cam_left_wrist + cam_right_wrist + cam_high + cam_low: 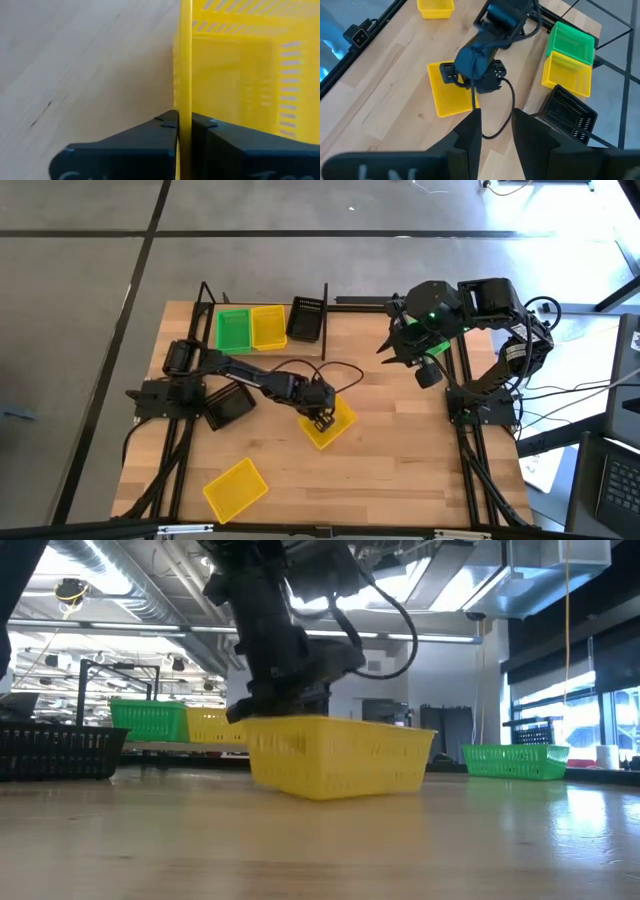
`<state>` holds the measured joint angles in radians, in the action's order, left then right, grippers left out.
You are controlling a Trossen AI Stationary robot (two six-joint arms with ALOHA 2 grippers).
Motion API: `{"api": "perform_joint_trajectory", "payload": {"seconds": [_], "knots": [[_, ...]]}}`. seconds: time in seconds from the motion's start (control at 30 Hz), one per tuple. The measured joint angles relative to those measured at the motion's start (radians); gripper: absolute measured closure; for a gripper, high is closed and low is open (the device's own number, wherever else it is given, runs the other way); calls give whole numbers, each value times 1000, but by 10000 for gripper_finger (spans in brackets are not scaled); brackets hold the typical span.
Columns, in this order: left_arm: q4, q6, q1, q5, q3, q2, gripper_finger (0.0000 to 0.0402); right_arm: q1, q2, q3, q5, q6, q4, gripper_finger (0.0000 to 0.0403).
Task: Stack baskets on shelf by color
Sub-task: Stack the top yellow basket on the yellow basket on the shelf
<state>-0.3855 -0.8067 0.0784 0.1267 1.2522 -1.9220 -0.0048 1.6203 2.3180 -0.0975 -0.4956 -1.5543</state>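
Left gripper (320, 418) is clamped on the far wall of a yellow basket (330, 423) mid-table, well in front of the shelf (330, 300); your left wrist view shows both fingers (130, 145) pinching that thin rim (185, 60) flat between them, one outside, one inside. In the low view the basket (340, 755) sits slightly tilted, one bottom edge looking lifted off the tabletop (320, 850) (hard to tell how much). On the shelf: a green basket (234, 329) touching a second yellow one (268, 327), with a black basket (305, 319) just beside them. A third yellow basket (235, 487) lies far from the shelf, near the table's front edge, and another black one (229, 404) sits by the left arm's base. Right gripper (398, 345) hangs above the table beside the shelf's right end, fingers spread, holding nothing. For this step, your target is likely the yellow basket on the shelf: lift straight up until the held basket clears the table before you swing toward the shelf. A one-wall pinch lets the basket droop, so move slowly, square it over the shelved yellow one, and lower until it nests before you let go. Mind the shelf's black rods on approach.
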Motion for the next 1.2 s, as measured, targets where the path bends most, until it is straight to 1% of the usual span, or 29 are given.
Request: {"api": "perform_joint_trajectory", "payload": {"seconds": [0.1,0.2,0.33,0.53,0.67,0.77,0.87,0.97,1.07,1.13,1.2], "knots": [[3,-2,0,1,0,55,401,0,0,0,0,1,0,295],[-20,-7,-2,33,0,128,401,0,0,0,0,1,0,295],[-68,-81,-13,66,0,244,401,0,0,0,0,-3,7,295],[-211,-197,-20,175,1,428,401,0,1,0,21,-4,35,295],[-337,-264,-37,296,1,542,401,0,1,0,29,-4,58,295],[-431,-320,-66,373,1,602,401,1,1,0,66,-6,94,295],[-498,-356,-119,431,3,625,401,0,1,0,137,-6,121,295],[-571,-371,-188,434,-1,633,401,0,1,0,250,-4,152,295],[-557,-370,-264,430,1,620,401,0,5,0,337,-3,156,295],[-569,-369,-311,432,0,614,401,0,9,0,367,-3,156,295],[-565,-367,-359,440,1,606,401,0,10,0,375,-3,156,295]]}}
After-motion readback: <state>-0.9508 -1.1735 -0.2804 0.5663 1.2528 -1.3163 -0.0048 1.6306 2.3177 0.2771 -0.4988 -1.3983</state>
